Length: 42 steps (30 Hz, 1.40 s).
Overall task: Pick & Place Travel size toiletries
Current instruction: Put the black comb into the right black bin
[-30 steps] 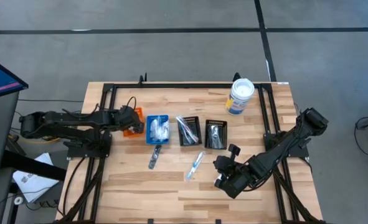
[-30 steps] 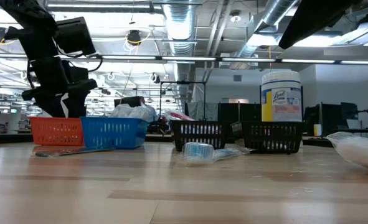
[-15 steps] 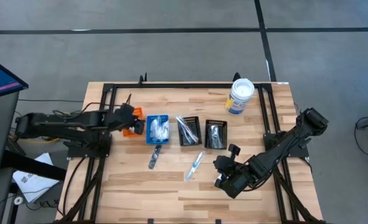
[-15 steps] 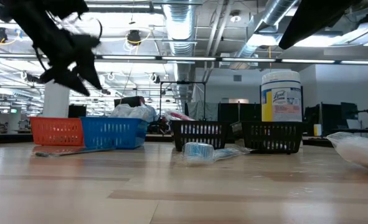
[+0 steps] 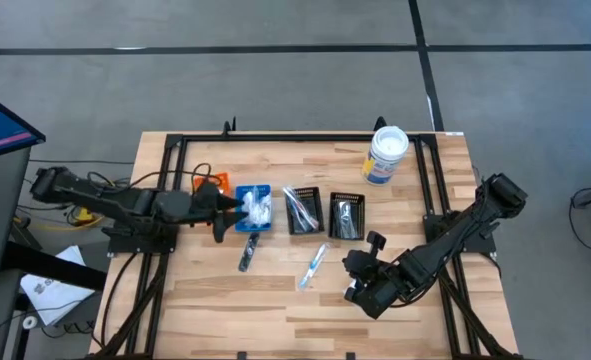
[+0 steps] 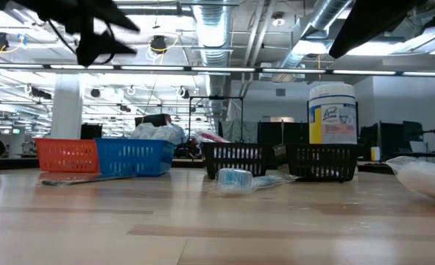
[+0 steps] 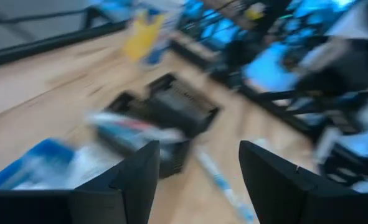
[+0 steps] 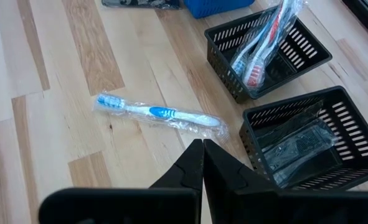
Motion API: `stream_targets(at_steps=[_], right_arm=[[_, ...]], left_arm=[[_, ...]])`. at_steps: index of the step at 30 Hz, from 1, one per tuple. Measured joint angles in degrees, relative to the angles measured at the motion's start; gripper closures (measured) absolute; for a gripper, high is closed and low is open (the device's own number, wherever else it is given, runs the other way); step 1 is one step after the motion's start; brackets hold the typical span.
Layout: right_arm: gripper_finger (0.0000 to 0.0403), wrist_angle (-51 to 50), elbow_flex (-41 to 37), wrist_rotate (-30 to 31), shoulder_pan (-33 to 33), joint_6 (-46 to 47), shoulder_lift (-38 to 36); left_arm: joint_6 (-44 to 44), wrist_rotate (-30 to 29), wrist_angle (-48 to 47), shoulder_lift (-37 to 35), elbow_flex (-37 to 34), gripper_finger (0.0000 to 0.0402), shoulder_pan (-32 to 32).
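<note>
My left gripper [image 5: 225, 207] hangs open and empty above the seam between the orange bin [image 5: 207, 190] and the blue bin [image 5: 252, 208], high over the table in the low view [image 6: 121, 33]; its wrist view [image 7: 199, 149] is blurred. White packets fill the blue bin. A silvery sachet [image 5: 247, 254] and a clear-wrapped blue toothbrush [image 5: 315, 265] [image 8: 159, 115] lie flat on the table. One black bin [image 5: 302, 210] holds wrapped sticks [image 8: 258, 59], the other [image 5: 346, 216] dark pieces. My right gripper [image 8: 202, 152] is shut and waits near the toothbrush.
A white tub with a blue label [image 5: 385, 155] stands near the far right corner. A black frame [image 5: 295, 137] runs along the far edge and both sides. A white crinkly packet [image 6: 423, 177] lies at the right of the low view. Bare wood [image 5: 225, 300] spans the near half.
My left gripper has risen from the orange bin, tipped from pointing down toward level, and swung toward the table's right, over the blue bin's left edge. The right arm and the things on the table have stayed put.
</note>
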Motion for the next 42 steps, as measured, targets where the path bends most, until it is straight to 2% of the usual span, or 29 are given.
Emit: stream_targets(at_steps=[4,10,19,26,30,42], right_arm=[[0.0403,0.0,0.0,0.0,0.0,-0.2,0.0],[0.0403,0.0,0.0,1.0,0.0,-0.6,0.0],[0.0403,-0.6,0.0,1.0,0.0,-0.6,0.0],[0.0403,-1.0,0.0,1.0,0.0,-0.5,0.0],[0.0403,-0.9,0.0,1.0,0.0,-0.5,0.0],[0.0403,-0.5,0.0,0.9,-1.2,-0.5,0.0]], left_arm=[[1.3,0.0,4.7,0.0,0.0,0.0188,-4.3],[-2.4,-0.1,6.0,2.7,0.0,0.0188,-7.9],[-3.0,0.0,11.2,16.1,-0.1,0.0188,-12.0],[2.9,-0.1,26.5,24.2,-0.1,0.0188,-15.4],[6.9,-0.1,31.3,25.5,-0.1,0.0188,-17.9],[10.5,-6.2,31.0,25.5,-0.1,0.0188,-23.2]])
